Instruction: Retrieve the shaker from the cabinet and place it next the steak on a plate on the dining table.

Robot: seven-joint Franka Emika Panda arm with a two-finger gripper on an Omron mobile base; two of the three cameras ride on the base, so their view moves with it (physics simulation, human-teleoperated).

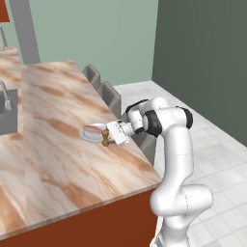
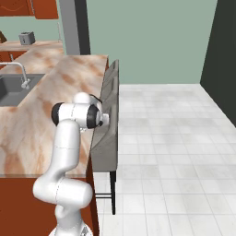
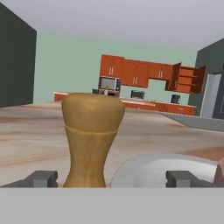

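Note:
The tan wooden shaker stands upright on the dining table, just right of the light-grey plate that holds the pinkish steak. My gripper reaches in level from the table's right edge, open, with its fingers on either side of the shaker. In the hand view the shaker rises close up between the two spread fingertips, nearer the left one, and neither pad presses on it. The plate's rim lies to its right, with a sliver of steak at the edge. Far behind, the cabinet stands with its door open.
Grey chairs line the table's right side, close under my arm. A sink with a faucet is set in the counter to the left. White tiled floor spreads out to the right.

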